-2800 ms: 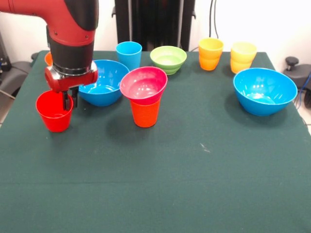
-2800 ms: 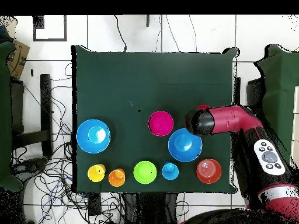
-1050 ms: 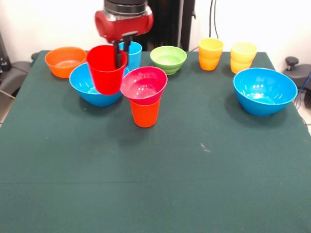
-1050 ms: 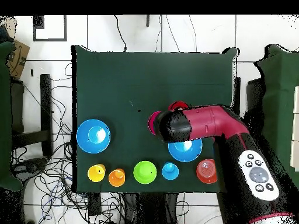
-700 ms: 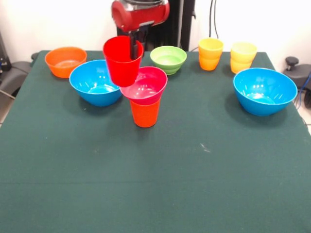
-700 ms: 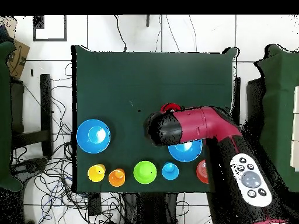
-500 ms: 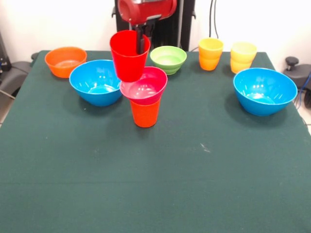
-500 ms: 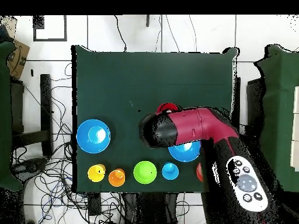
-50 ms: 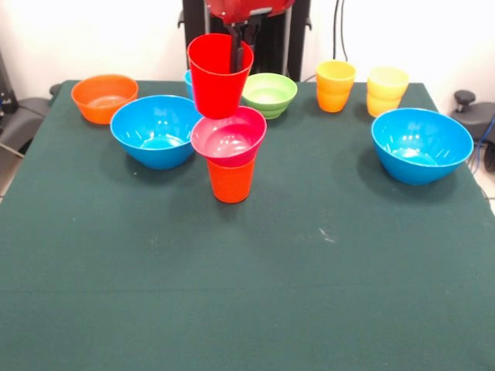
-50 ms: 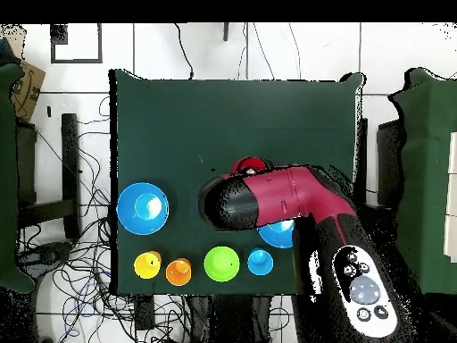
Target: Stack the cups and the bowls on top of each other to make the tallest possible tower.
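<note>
Above the pink-red bowl [image 9: 229,136], the red cup [image 9: 219,73] is hanging upright in the air, gripped at its rim by the gripper [image 9: 236,48]; the dark fingers [image 9: 234,46] are closing on the cup wall, one inside and one outside. The cup's base is hovering just over the bowl's rim, slightly toward its left side in the front view, not clearly touching. That bowl is sitting on an upright orange cup [image 9: 230,179], forming the tower [image 9: 230,154] near the middle of the green-covered desk [image 9: 247,286]. Just left of the tower a large blue bowl [image 9: 155,129] is resting, and an orange bowl [image 9: 104,97] is lying farther left. Behind the held cup a light blue cup [image 9: 188,78] is peeking out, with a lime-green bowl [image 9: 268,94] beside it. Further right, a yellow-orange cup stack [image 9: 335,85] and a pale yellow cup stack [image 9: 387,90] are standing side by side. A second large blue bowl [image 9: 421,144] is sitting well apart at the right. Overhead, the red and black arm [image 10: 294,205] is covering the tower.
</note>
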Robot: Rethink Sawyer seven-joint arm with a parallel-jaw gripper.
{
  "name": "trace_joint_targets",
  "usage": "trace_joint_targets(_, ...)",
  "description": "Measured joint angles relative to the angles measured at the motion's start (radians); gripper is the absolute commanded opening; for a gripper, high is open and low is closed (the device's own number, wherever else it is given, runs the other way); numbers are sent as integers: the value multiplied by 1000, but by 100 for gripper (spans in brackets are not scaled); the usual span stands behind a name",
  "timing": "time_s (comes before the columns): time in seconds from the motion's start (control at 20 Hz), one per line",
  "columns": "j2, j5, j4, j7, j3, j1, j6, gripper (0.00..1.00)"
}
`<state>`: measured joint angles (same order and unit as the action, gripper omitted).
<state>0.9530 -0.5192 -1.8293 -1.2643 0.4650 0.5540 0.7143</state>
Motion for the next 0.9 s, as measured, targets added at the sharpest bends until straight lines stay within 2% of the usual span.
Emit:
trace_joint_targets(0.4,-21,-1,0,-8,-59,-57,0,0)
trace_joint_targets(0.9,-67,-1,1,-8,-124,-91,0,0)
